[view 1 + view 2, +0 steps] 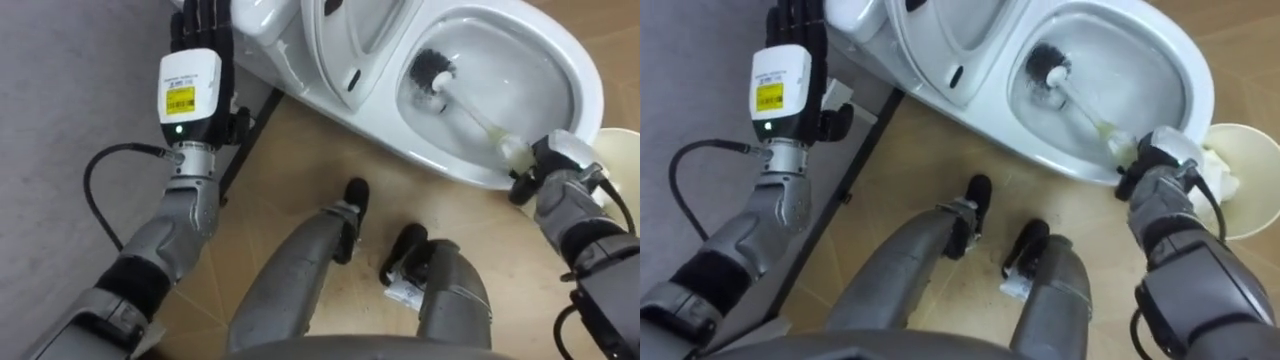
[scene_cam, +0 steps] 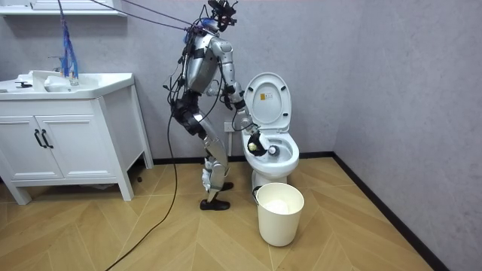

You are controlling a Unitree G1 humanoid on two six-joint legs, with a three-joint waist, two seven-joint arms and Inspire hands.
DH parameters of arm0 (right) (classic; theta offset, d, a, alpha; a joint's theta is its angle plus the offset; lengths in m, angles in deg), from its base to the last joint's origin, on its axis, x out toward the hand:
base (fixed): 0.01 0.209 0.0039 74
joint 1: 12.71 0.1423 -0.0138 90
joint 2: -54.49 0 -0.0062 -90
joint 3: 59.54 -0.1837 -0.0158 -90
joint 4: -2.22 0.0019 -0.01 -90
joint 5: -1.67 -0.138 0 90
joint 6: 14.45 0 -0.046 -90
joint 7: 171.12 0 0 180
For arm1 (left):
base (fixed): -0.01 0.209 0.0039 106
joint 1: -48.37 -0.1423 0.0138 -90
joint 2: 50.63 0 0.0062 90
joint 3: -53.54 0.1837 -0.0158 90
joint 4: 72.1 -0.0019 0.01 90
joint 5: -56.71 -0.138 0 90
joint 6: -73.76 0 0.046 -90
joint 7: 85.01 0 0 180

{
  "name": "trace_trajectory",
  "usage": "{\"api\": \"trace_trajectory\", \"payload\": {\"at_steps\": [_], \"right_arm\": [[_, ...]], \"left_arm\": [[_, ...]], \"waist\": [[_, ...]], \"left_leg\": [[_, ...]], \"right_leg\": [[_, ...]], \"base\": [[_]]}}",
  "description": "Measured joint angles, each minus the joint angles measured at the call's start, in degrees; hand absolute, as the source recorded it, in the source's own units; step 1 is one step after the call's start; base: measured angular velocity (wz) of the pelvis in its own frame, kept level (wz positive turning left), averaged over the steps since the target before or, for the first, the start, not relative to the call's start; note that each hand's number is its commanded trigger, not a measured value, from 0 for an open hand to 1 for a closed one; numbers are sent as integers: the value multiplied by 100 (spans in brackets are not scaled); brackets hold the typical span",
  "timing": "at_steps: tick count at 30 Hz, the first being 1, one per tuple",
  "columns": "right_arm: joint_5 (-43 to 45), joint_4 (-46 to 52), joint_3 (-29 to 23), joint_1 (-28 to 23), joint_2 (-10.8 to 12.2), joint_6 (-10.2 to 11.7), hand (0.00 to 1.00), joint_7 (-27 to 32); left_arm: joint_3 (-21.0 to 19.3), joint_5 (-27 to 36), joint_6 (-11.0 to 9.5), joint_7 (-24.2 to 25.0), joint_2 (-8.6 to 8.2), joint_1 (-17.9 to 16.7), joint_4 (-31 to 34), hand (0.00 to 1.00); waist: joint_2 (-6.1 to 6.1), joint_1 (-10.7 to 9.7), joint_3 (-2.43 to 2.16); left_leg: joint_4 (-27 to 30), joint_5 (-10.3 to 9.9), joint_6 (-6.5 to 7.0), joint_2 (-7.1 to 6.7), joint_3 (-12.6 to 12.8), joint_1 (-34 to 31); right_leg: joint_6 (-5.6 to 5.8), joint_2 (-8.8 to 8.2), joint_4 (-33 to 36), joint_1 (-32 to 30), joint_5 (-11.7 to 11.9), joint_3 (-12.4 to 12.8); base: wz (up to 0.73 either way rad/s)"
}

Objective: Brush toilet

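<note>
Right hand (image 1: 548, 170): positioned at the near right rim of the toilet (image 1: 585, 80). Its fingers are curled round the white handle end of the brush (image 1: 478, 112) and grip it.

Brush: the shaft runs from the right hand up and to the left, down into the bowl. The dark bristle head (image 1: 432, 78) sits on the far left inner wall of the bowl, in contact with the porcelain.

Left hand (image 1: 198, 62): raised at the far left, just beside the toilet's left side. The back of the hand faces the camera. The fingers are straight and pressed together, pointing away, and hold nothing.

Toilet: the lid (image 2: 269, 98) stands upright against the grey wall, leaving the bowl uncovered.

Robot position: standing on the wood floor (image 2: 354, 226) beside the toilet, leaning forward over the bowl.

Surroundings: a white bin (image 2: 280, 213) stands on the floor just beside the toilet, on its near right. A white cabinet (image 2: 68, 143) with a washbasin top stands well apart at the room view's left.
</note>
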Motion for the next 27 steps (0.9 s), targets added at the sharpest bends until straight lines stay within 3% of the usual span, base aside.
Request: {"api": "trace_trajectory", "payload": {"at_steps": [4, 8, 12, 15, 18, 19, 22, 24, 27], "right_arm": [[582, 254, 86, -19, 35, -185, 100, -105], [577, 319, 341, -118, 19, -198, 100, -93], [456, 340, 569, -21, -284, -133, 100, 31], [71, 169, 613, 148, -460, 93, 100, 93], [-497, -45, 264, 385, -649, 381, 100, 136], [-559, -164, 107, 513, -742, 411, 100, 138], [-518, -292, 69, 732, -1014, 451, 100, 133], [-401, -289, 77, 731, -1029, 486, 100, 132], [79, -73, 86, 691, -950, 390, 100, 132]], "left_arm": [[-37, 129, -15, 29, -1, -78, -7, 0], [-52, 436, -111, 43, 4, -143, -8, 0], [-45, 528, -269, -22, 152, -152, -8, 0], [-44, 517, -279, -40, 214, -171, 29, 0], [-81, 508, -319, -136, 379, -225, 235, 0], [-85, 497, -331, -146, 384, -227, 249, 0], [-88, 487, -306, -164, 516, -276, 443, 0], [-87, 399, -289, -167, 575, -263, 443, 0], [-72, 403, -232, -99, 549, -192, 372, 0]], "waist": [[24, 27, -10], [33, 40, -11], [26, 71, -1], [-96, 53, 40], [-251, 4, 82], [-300, -20, 98], [-460, -101, 87], [-529, -132, 89], [-522, -146, 91]], "left_leg": [[-139, 19, -72, 114, 0, 110], [-187, 3, -116, 154, -26, 224], [-202, -12, -168, 185, -14, 199], [-233, -2, -180, 147, 21, 149], [-209, 15, -188, 111, 26, 16], [-178, 16, -186, 64, 13, 10], [-79, 21, -180, 37, -9, -80], [-45, 24, -175, 37, -36, -66], [8, 22, -175, 41, -64, -6]], "right_leg": [[-64, 148, -250, 157, 116, -38], [-145, 227, -386, 311, 135, -67], [-213, 221, -362, 283, 100, -89], [-225, 163, -244, 161, 36, -37], [-251, 93, -107, -13, -11, -38], [-246, 33, -21, -31, -53, -37], [-242, -13, 62, -89, -102, -72], [-239, -6, 49, -36, -104, -107], [-211, -2, 29, 56, -97, -130]], "base": [[-9], [-1], [5], [2], [10], [15], [9], [7], [-4]]}}
